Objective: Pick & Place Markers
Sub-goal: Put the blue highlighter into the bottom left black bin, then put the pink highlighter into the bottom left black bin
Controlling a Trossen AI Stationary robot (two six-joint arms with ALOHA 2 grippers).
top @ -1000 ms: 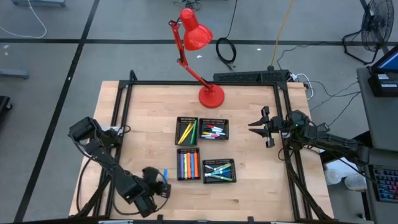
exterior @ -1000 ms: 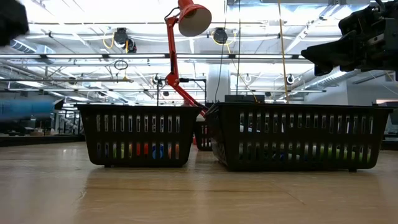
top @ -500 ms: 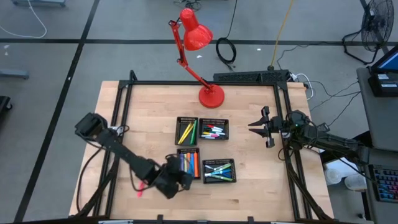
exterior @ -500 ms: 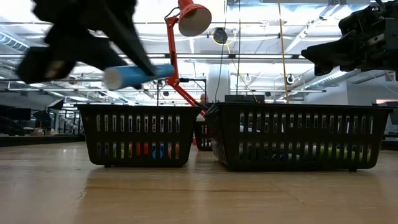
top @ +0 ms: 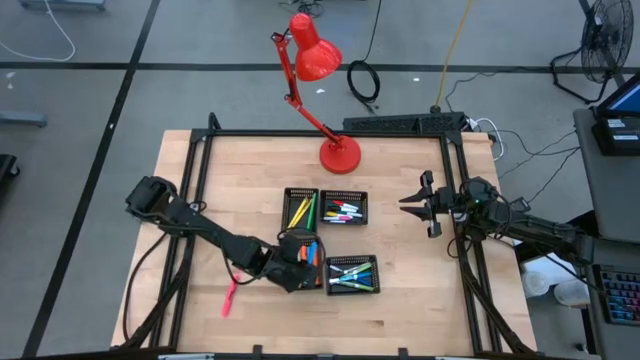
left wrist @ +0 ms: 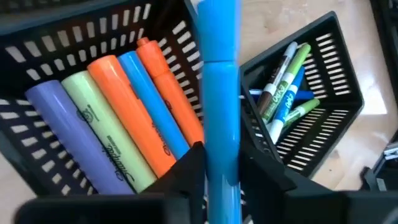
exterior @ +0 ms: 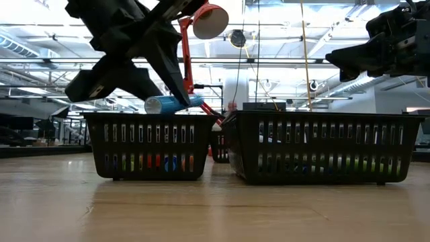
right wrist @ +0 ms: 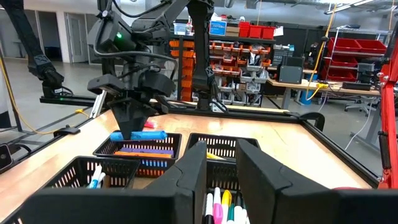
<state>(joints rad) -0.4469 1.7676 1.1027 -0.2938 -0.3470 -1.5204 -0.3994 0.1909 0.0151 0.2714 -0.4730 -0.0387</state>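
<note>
My left gripper (top: 302,257) hangs over the near-left black mesh tray (top: 290,284) and is shut on a blue highlighter (exterior: 173,103). That tray holds purple, yellow-green, orange and blue highlighters (left wrist: 118,118). The near-right tray (top: 352,290) holds blue-green pens (left wrist: 283,99). The far-left tray (top: 300,191) holds yellow and green markers, the far-right tray (top: 344,192) white pens with pink and red caps. A pink marker (top: 228,297) lies flat on the table at the near left. My right gripper (top: 404,204) waits open near the right edge, touching nothing. My left gripper pinches the blue highlighter's barrel (left wrist: 221,163) between its two fingers (left wrist: 188,168). The fingers slant down from above. The highlighter is lifted clear, lies almost level just above the near-left tray's rim (exterior: 151,115), and its round end (exterior: 152,105) sticks out past the fingers.
A red desk lamp stands with its base (top: 339,154) at the table's far middle, its arm and shade reaching beyond the far edge. A black frame (top: 452,200) runs around the table. The four trays sit close together at the table's middle.
My left gripper, shut on the blue highlighter, has swung from the table's near-left area toward the right and a little toward the far edge, ending over the near-left tray. In the last half second it has carried the highlighter lower, to just above the tray's rim. The right arm has kept still.
</note>
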